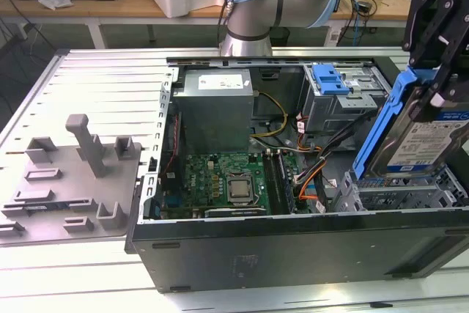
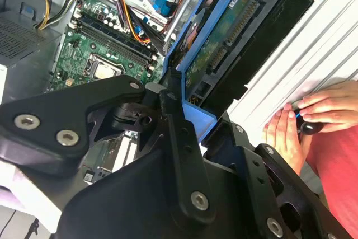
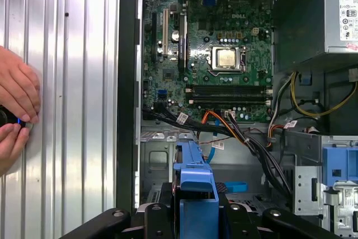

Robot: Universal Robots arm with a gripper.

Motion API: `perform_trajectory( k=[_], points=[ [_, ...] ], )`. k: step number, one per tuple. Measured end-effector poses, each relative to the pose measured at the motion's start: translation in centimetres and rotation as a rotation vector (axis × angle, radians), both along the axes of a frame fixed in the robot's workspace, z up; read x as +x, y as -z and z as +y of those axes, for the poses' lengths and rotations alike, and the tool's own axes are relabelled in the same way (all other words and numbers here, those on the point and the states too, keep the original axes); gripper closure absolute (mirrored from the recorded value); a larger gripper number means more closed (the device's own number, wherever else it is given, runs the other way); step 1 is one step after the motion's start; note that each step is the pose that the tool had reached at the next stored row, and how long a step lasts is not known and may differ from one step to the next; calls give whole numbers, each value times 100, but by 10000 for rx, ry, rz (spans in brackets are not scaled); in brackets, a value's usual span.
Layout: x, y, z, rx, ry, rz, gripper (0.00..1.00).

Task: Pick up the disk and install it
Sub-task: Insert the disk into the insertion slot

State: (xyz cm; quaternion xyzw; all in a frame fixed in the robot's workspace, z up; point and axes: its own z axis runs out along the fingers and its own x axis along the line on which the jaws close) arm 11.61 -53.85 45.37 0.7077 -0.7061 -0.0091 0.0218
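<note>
Blue bracket [image 1: 379,128] edges the disk [image 1: 401,150], white-and-blue label [image 1: 432,141] outward, clamped tilted by the gripper [image 1: 437,97] above the grey drive bay [image 1: 399,194], at three o'clock from the processor [image 1: 239,188] in the exterior view.

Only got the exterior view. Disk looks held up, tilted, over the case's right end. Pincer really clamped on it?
Observer: Yes. In the first wrist view the pincer is shut on the disk, pressing both sides of its blue bracket.
Operator: Anything beside the case outside my frame?
Observer: A person's hands rest on the ribbed table, just off the case wall.
Operator: What's on the disk face turned away from me?
Observer: A green circuit board, seen in the second wrist view.
</note>
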Motion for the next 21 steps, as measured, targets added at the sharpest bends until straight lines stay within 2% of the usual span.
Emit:
perform_trajectory(
  k=[21],
  points=[
    [6, 47, 0, 1, 0, -1, 63]
  ],
)
